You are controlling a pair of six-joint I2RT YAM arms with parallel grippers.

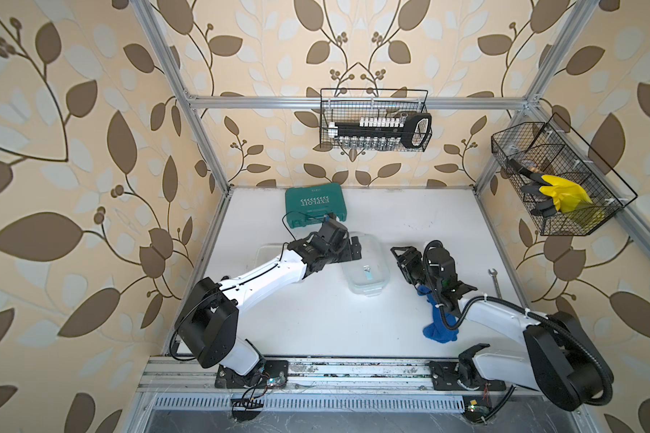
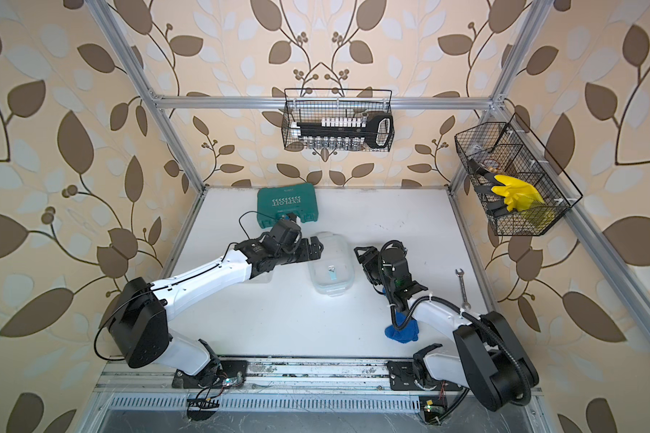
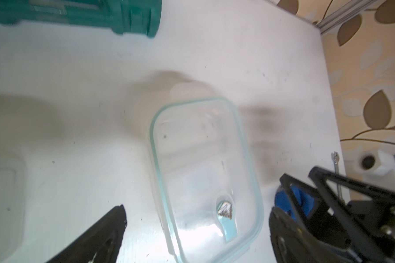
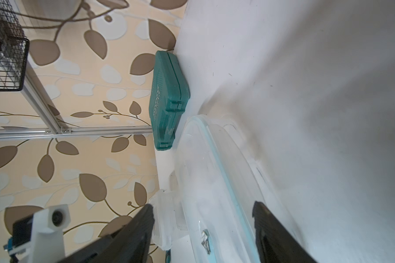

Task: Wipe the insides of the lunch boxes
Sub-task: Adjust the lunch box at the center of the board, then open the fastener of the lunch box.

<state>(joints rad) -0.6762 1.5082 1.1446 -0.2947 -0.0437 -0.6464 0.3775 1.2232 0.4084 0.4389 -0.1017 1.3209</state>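
A clear lunch box (image 1: pixel 366 268) (image 2: pixel 331 267) stands mid-table in both top views, with a green-rimmed lid (image 3: pixel 203 170) lying on it. A second clear lunch box (image 1: pixel 266 258) sits to its left, partly under my left arm. My left gripper (image 3: pixel 197 208) (image 1: pixel 353 249) hovers open over the lidded box's left side, nothing between its fingers. At the box's right edge my right gripper (image 4: pixel 202 207) (image 1: pixel 402 258) is open, the lid's rim and a clear latch flap (image 4: pixel 162 218) showing between its fingers. A blue cloth (image 1: pixel 438 322) lies on the table under my right arm.
The teal tool case (image 1: pixel 314 206) lies at the back of the table, close behind my left wrist. A wrench (image 1: pixel 495 281) rests near the right edge. Wire baskets hang on the back wall (image 1: pixel 376 120) and the right wall (image 1: pixel 556 180).
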